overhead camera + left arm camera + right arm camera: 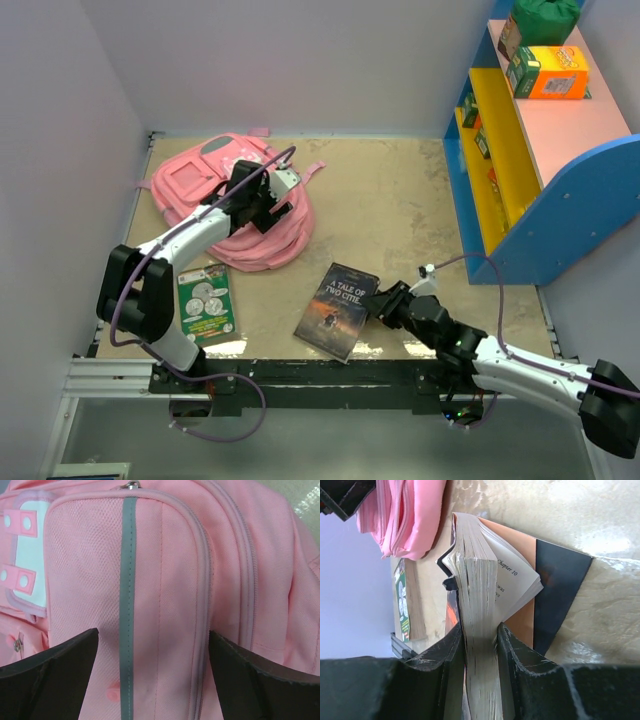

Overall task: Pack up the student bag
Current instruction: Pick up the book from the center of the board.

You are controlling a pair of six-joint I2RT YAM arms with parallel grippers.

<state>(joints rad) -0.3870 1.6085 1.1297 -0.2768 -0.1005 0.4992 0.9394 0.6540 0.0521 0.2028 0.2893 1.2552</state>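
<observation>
The pink student bag (215, 190) lies flat at the back left of the table. My left gripper (262, 205) hovers open just over its front pocket; in the left wrist view the pink fabric with a grey stripe (128, 580) fills the space between the two dark fingers (250, 675). My right gripper (378, 300) is shut on the page block of a dark paperback, "A Tale of Two Cities" (337, 310), at its right edge. In the right wrist view the pages (477, 610) stand clamped between the fingers and some loose pages and the cover splay open.
A green and white booklet (206, 302) lies near the left arm's base, also seen in the right wrist view (402, 605). A blue, yellow and pink shelf (530, 150) with an orange box (548, 72) and green items stands at the right. Walls enclose the table.
</observation>
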